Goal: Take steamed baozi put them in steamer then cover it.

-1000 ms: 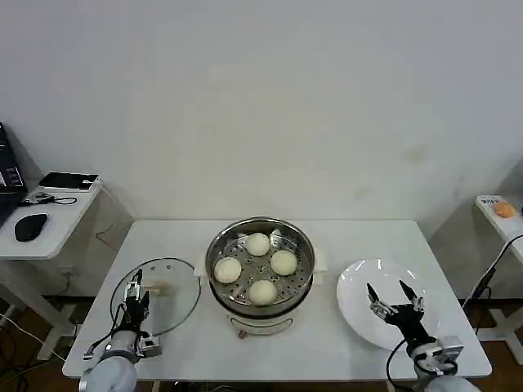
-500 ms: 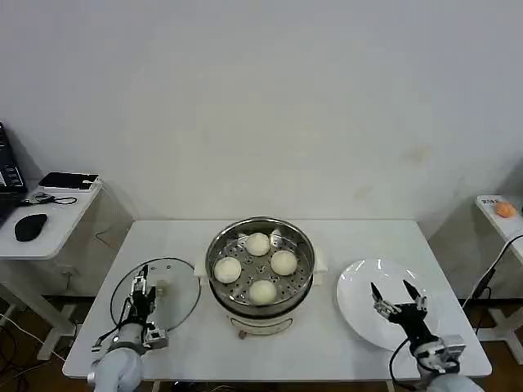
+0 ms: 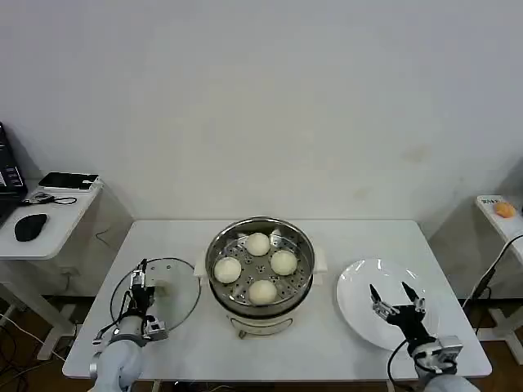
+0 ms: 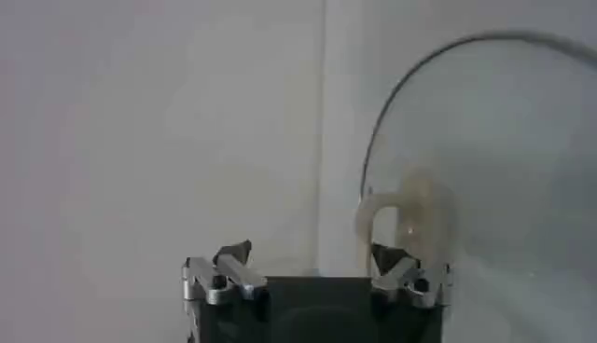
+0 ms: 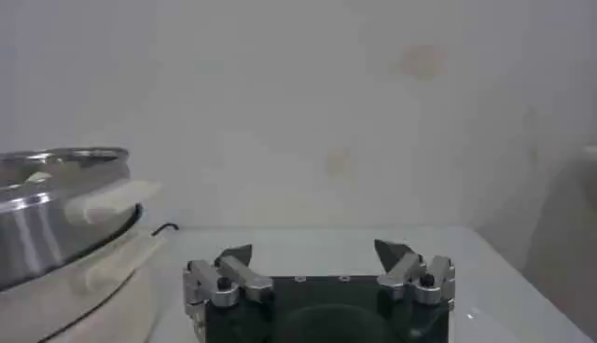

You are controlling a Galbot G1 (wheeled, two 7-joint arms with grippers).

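Several cream-white steamed baozi lie on the perforated tray of the steel steamer at the table's middle. The cover, a clear glass lid with a cream bar handle, lies flat on the table to the steamer's left. My left gripper hovers open over the lid. In the left wrist view, one fingertip of the left gripper sits close beside the handle, and nothing is between the fingers. My right gripper is open and holds nothing above the white plate.
A side desk with a mouse and devices stands off the table's left. Another small table is at the far right. The steamer's cream base and side handle show near the right gripper. Bare tabletop lies in front of the steamer.
My left gripper has crept farther over the lid toward its handle. The right gripper has barely shifted above the plate. The baozi and steamer are unmoved.
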